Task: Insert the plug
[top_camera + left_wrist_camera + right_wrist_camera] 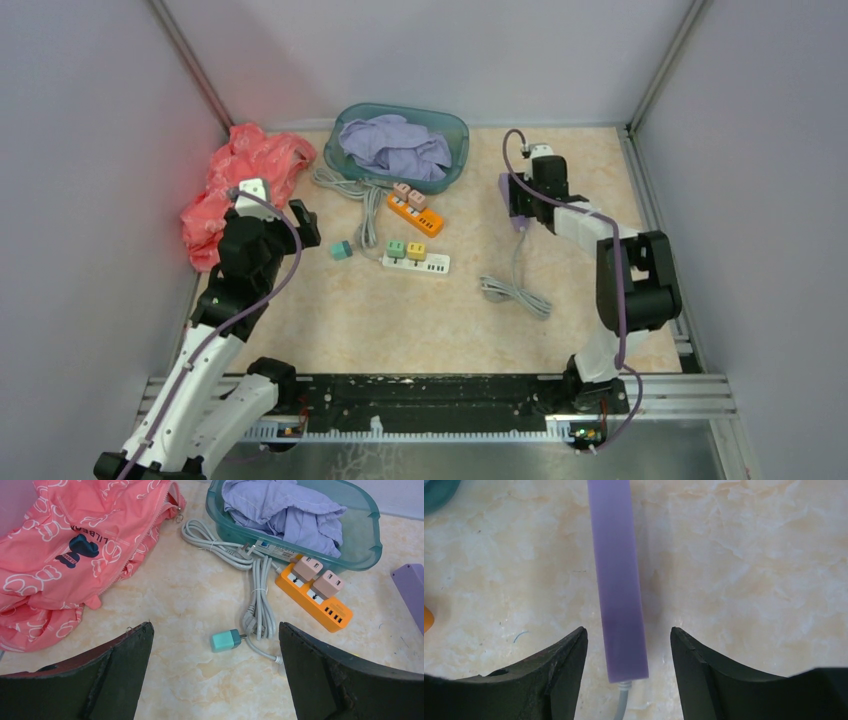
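The teal plug is found lying on its side on the table, just beside the bundle of grey cable. In the left wrist view it is seen in the gap between the two fingers of the left gripper, a little nearer to the right-hand finger, and it is touched by neither of them. The fingers of this gripper are spread wide and nothing is held.

The orange power strip, with two pink plugs already in it, is placed beyond the teal plug, next to the green basket. The white power strip is seen close to the teal plug in the top view.

The right gripper is also spread apart. The end of the purple power strip is located between its fingers, with a free gap on each side, so it is not gripped.
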Robot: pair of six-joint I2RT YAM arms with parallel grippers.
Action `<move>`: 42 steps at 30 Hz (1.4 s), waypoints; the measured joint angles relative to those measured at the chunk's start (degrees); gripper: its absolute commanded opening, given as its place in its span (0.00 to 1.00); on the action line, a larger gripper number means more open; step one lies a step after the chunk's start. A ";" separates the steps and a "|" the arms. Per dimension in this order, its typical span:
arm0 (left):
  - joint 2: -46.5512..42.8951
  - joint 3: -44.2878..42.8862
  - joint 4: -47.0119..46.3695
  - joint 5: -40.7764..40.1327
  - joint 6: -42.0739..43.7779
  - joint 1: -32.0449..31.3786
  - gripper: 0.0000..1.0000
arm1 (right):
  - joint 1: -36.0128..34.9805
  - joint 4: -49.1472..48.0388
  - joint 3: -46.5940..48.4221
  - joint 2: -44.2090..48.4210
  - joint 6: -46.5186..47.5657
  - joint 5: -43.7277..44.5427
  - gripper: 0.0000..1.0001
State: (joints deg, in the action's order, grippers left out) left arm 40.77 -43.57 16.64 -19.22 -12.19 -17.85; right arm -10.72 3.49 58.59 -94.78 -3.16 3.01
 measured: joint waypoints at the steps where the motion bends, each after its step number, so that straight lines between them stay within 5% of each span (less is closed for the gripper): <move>1: 0.00 0.02 0.00 0.00 0.02 0.00 1.00 | 0.00 -0.22 0.87 -1.36 0.50 -0.37 0.62; 5: 0.20 0.02 0.00 0.00 0.02 0.00 1.00 | 0.00 -0.46 2.73 -5.75 2.19 -1.49 0.58; 15: 0.46 0.02 0.00 0.46 0.02 0.02 1.00 | 0.00 2.03 3.41 -7.91 5.90 -2.69 0.15; 22: 0.46 0.02 0.00 1.11 0.00 0.28 1.00 | -1.09 4.70 2.27 -2.14 9.46 -0.85 0.00; 42: 0.46 0.02 0.00 1.46 0.00 0.66 1.00 | -16.44 1.62 -3.54 21.64 26.67 6.69 0.00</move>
State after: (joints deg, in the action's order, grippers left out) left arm 41.23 -43.55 16.64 -17.76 -12.19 -17.19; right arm -27.16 5.10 55.05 -73.14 23.51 9.69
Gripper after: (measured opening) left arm 0.998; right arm 0.345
